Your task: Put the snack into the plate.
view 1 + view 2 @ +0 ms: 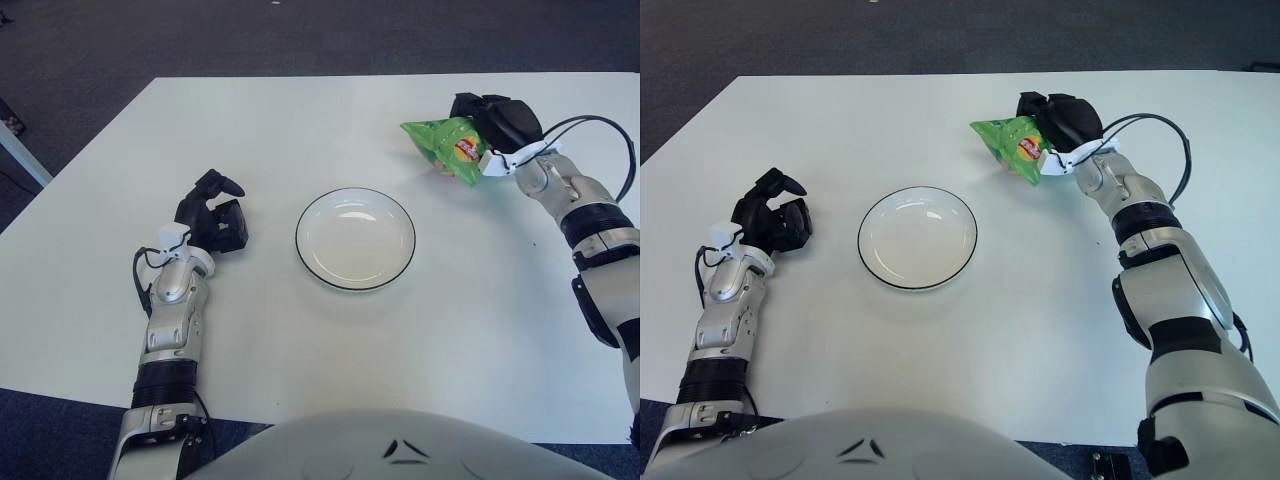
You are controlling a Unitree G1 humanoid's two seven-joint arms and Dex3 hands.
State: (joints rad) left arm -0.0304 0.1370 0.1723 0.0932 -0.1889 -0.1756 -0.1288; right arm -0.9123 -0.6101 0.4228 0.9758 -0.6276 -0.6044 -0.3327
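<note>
Snack [447,148]: pinched by right hand [500,125] fingers, beyond-right of plate [355,239]. Carry to be levelled over plate centre, then released. Left hand [212,213]: fingers curled, empty, left of plate.

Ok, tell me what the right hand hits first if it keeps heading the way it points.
Probably nothing soon: the right hand, gripping the snack bag, points left across bare table, passing behind the plate.

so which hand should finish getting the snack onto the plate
The right hand. It already grips the green snack bag, held up and to the right of the plate. The left hand shows to the left of the plate, curled and holding nothing.
</note>
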